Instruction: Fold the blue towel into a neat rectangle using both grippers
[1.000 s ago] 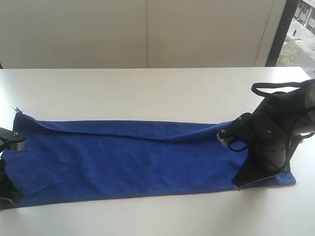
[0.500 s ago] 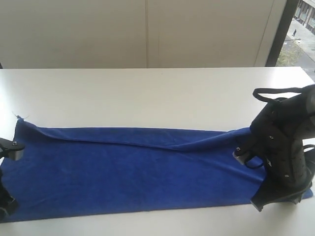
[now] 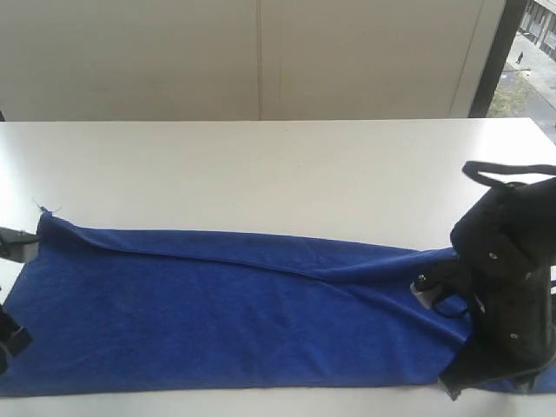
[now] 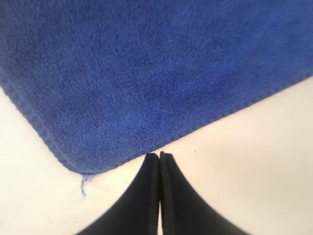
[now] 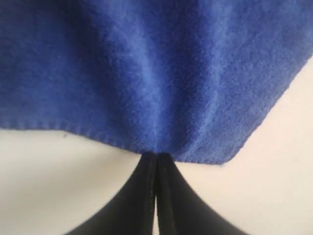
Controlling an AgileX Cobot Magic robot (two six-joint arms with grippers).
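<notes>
The blue towel (image 3: 226, 304) lies as a long doubled strip across the white table, with a fold ridge along its far side. My right gripper (image 3: 452, 387) is at the towel's near right corner. In the right wrist view this gripper (image 5: 156, 155) is shut on the towel's (image 5: 146, 63) hem, and creases fan out from the pinch. My left gripper (image 4: 159, 154) has its jaws pressed together at the very hem of the towel (image 4: 146, 73), close to a corner with a loose thread (image 4: 83, 183). In the exterior view only the left arm's grey plate (image 3: 19, 245) shows at the frame's left edge.
The white table (image 3: 261, 165) stretches bare behind the towel to a pale wall. A window (image 3: 532, 52) is at the far right. The towel's near hem lies close to the bottom of the exterior view. The bulky black right arm (image 3: 508, 295) stands over the towel's right end.
Both grippers have drawn the towel toward the near side of the table. The right arm has moved nearer and further right, and the towel now lies flatter and more stretched.
</notes>
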